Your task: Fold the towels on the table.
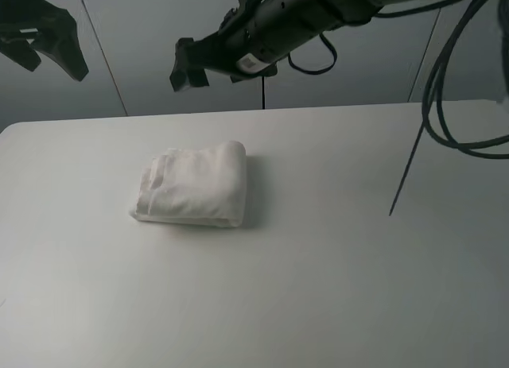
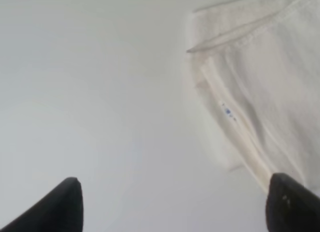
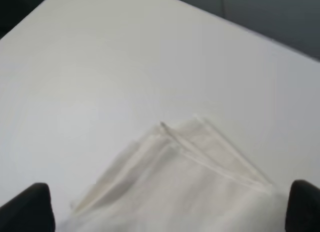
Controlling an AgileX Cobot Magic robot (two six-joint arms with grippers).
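Folded white terry-cloth towel [image 1: 195, 185] lies on the smooth light grey bench [image 1: 318, 265], left of centre, both end effectors raised clear of it.

Left end effector [image 1: 49, 46] open, empty, partly cut off at the frame corner. Right end effector [image 1: 187, 66] open, holding nothing; its fingertips dark and hard to separate against the wall. Wrist views show only black finger [image 2: 292, 202] tips. Small label with blue print [image 2: 228, 111] on the towel's hem, unreadable. Inner towel layers hidden by the fold.
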